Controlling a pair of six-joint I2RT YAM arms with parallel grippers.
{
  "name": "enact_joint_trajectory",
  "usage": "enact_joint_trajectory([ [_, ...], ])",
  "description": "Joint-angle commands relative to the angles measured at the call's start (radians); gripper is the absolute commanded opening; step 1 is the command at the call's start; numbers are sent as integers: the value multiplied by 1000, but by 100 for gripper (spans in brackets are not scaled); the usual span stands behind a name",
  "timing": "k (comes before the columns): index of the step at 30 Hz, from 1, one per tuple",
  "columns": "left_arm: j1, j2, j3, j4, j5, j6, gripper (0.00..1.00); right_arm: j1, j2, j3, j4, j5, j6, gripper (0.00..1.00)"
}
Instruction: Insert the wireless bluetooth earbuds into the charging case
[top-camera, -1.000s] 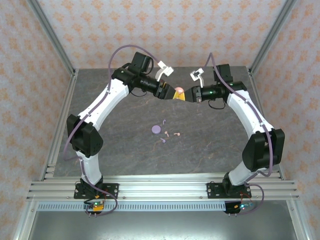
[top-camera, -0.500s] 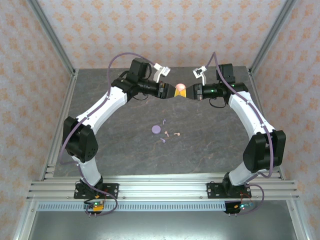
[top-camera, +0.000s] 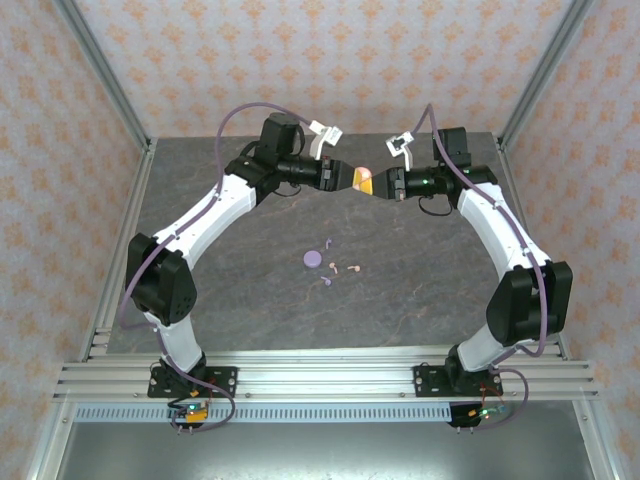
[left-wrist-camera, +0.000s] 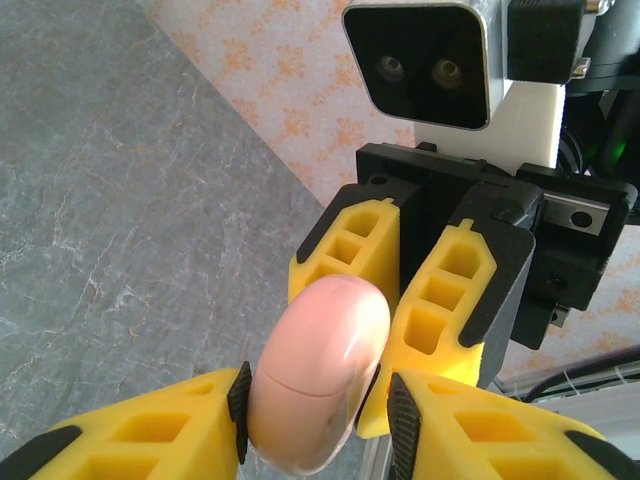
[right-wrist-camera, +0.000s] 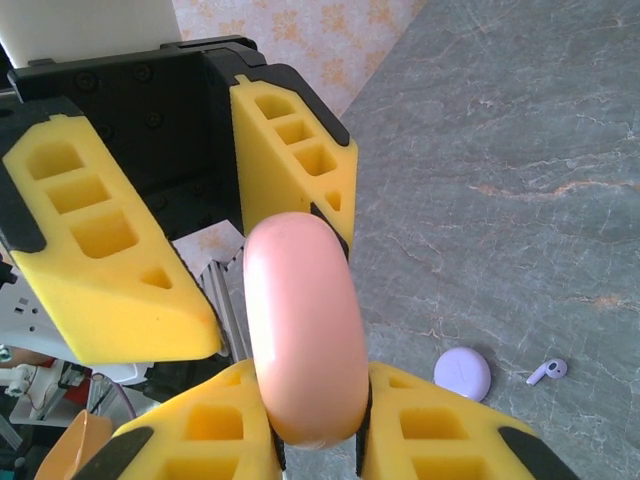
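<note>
A closed pale pink charging case (top-camera: 363, 178) hangs above the back middle of the table, with my right gripper (right-wrist-camera: 316, 435) shut on it (right-wrist-camera: 305, 330). My left gripper (left-wrist-camera: 320, 415) faces it from the left, open around the same case (left-wrist-camera: 318, 375). Its left pad touches the case and its right pad stands off a little. On the table lie two lavender earbuds (top-camera: 326, 243) (top-camera: 326, 282) and two pink earbuds (top-camera: 337, 266) (top-camera: 354, 268), beside a closed lavender case (top-camera: 313, 259). The right wrist view shows that lavender case (right-wrist-camera: 462, 372) and one lavender earbud (right-wrist-camera: 546, 372).
The grey stone-patterned table (top-camera: 420, 290) is walled by patterned panels (top-camera: 330, 60) with metal posts at the corners. Both arms arch over the table's sides and meet near the back. A rail (top-camera: 320, 375) runs along the near edge.
The left gripper has moved right onto the pink case and its jaws have narrowed around it. The right gripper has kept hold and lifted slightly toward the back.
</note>
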Motion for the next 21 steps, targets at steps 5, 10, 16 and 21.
enact_joint_trajectory([
  [5,-15,-27,-6,23,39,8,36,0,-32,6,20,-23,-2,21],
  [10,-20,-20,-1,10,51,16,36,0,-30,7,28,-22,4,21],
  [16,-26,-12,15,-20,66,39,40,0,-26,10,34,-17,12,21],
  [21,-27,-8,22,-36,77,50,41,0,-26,15,34,-30,10,21],
])
